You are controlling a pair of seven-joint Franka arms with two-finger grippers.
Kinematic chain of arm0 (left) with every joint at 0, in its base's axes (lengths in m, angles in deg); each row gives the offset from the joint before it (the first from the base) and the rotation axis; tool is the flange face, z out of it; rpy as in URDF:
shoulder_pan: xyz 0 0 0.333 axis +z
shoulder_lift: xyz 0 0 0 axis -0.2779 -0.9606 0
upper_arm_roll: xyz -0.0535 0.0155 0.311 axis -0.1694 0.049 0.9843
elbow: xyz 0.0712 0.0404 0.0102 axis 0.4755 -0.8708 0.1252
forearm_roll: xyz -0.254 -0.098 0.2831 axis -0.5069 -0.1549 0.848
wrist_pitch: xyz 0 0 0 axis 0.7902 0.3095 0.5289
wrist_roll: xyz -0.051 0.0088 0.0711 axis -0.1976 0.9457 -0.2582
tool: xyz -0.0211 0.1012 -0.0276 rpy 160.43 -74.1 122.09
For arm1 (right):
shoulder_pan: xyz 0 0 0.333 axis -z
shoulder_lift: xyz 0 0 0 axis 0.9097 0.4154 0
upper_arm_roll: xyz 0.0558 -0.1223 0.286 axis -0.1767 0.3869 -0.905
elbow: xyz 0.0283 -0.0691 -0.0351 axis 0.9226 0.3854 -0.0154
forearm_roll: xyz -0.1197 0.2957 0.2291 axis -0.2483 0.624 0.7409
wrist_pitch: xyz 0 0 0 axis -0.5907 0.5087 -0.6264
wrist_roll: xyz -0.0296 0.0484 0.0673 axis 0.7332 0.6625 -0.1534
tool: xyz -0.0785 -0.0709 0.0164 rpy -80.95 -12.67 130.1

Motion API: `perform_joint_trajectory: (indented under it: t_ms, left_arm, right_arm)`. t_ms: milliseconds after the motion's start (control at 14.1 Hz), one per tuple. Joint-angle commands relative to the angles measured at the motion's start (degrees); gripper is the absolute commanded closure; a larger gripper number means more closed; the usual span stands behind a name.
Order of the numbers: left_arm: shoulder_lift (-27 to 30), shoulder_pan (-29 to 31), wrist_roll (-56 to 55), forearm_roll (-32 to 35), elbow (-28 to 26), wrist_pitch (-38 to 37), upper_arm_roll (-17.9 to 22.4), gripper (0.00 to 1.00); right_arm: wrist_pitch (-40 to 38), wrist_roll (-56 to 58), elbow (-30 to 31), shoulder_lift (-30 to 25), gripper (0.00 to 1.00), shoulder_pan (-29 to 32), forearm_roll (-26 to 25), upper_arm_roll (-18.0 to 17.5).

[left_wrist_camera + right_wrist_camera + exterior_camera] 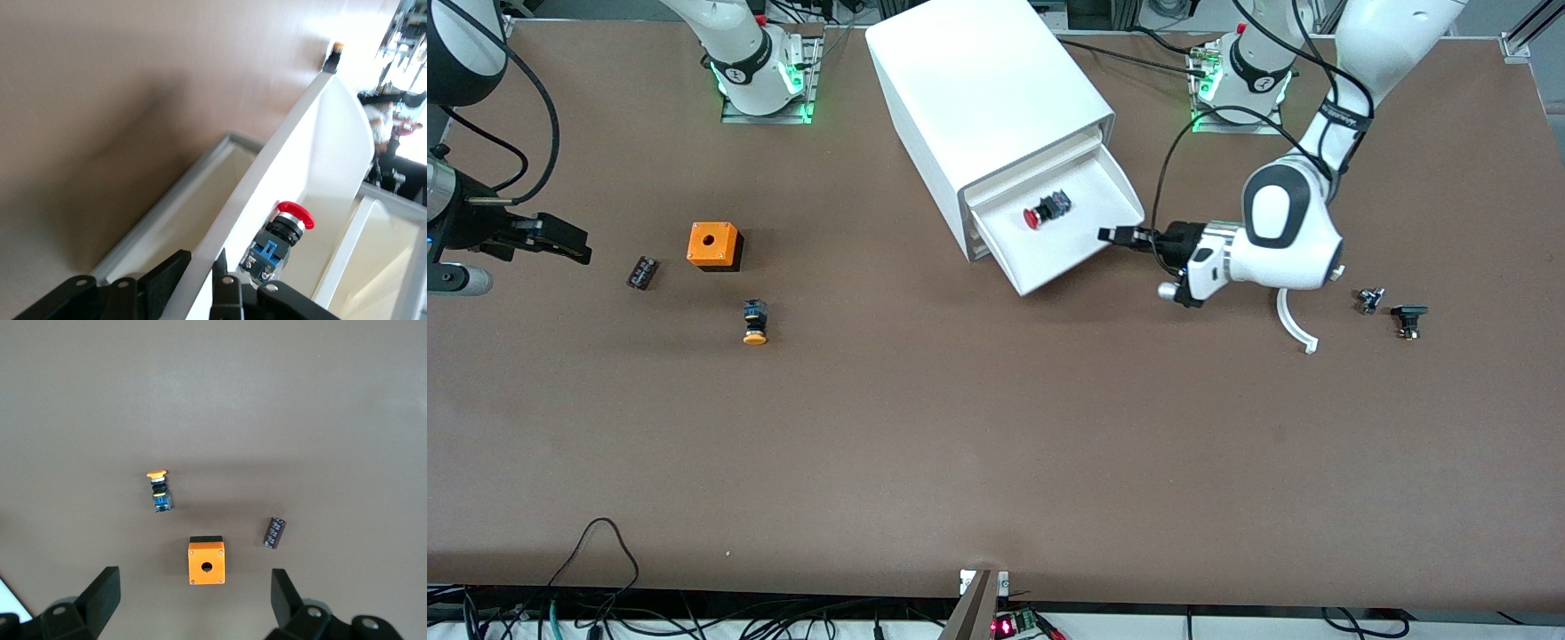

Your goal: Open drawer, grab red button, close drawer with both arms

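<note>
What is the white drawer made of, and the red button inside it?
The drawer looks like smooth white plastic: thin, even walls with a soft sheen. The button lying in it seems plastic too, with a shiny red cap on a black and blue blocky body; a silvery ring under the cap may be metal. The left gripper pinches the drawer's front lip.

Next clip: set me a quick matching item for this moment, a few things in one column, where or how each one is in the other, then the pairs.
1. red button
2. left end effector
3. right end effector
4. orange cube

a. open, above the table at the right arm's end
b. lying in the pulled-out drawer
c. on the table by a yellow-capped button
d. at the drawer's front lip

Pairs: 1-b, 2-d, 3-a, 4-c
</note>
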Motion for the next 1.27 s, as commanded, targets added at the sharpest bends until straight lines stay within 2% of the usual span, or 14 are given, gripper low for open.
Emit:
perform_joint_trajectory:
  t_ms: [0, 71, 142, 283, 425, 637, 779, 920, 1062, 1204]
  left_arm:
    - [-0.1, -0.6, -2.3, 0.6, 1.2, 5.5, 2.1, 1.0]
    - [0.1, -0.3, -2.4, 0.6, 1.6, 5.4, 2.5, 0.95]
    - [0.6, 0.5, -2.1, 0.5, 1.3, 5.3, 2.5, 0.01]
    - [2.0, 1.2, -2.1, 0.5, 1.4, 5.5, 2.6, 0.0]
    - [4.9, 1.2, -2.3, 2.2, 1.4, 7.2, 3.4, 0.0]
    - [10.9, 1.3, -2.5, 16.6, 2.0, 10.4, 5.5, 0.0]
    - [15.3, 1.5, -2.7, 20.0, 2.9, 11.8, 7.6, 0.0]
    - [16.8, 1.9, -2.6, 22.8, 2.9, 13.1, 8.2, 0.0]
    - [19.5, 2.3, -2.8, 29.6, 3.7, 12.5, 10.0, 0.0]
    - [21.7, 2.4, -3.3, 39.4, 8.4, 5.9, 12.0, 0.0]
  right_arm:
    - [0.1, 0.4, 0.5, -0.8, 0.0, 0.5, 1.0, -0.2]
    - [0.2, 0.3, 0.5, -0.8, 0.0, 0.4, 1.1, -0.3]
    - [0.4, 0.2, 0.5, -0.7, 0.0, 0.4, 1.2, -0.3]
    - [0.5, 0.1, 0.5, -0.3, 0.0, 0.4, 1.5, -0.3]
    - [0.6, 0.1, 0.5, 0.0, 0.0, 0.0, 4.0, -0.5]
    - [2.3, 0.2, 0.4, 1.9, 0.0, -3.2, 4.9, -1.4]
    - [3.7, 0.9, 0.3, 2.5, 0.0, -7.1, 4.1, -1.4]
    - [4.0, -0.6, 0.2, 3.9, 0.0, -13.8, 0.4, -1.4]
    - [5.8, -3.6, 0.1, 5.2, 0.0, -17.2, 0.8, -1.5]
    - [7.7, -4.9, 0.2, 5.7, 0.0, -22.2, 0.8, -1.5]
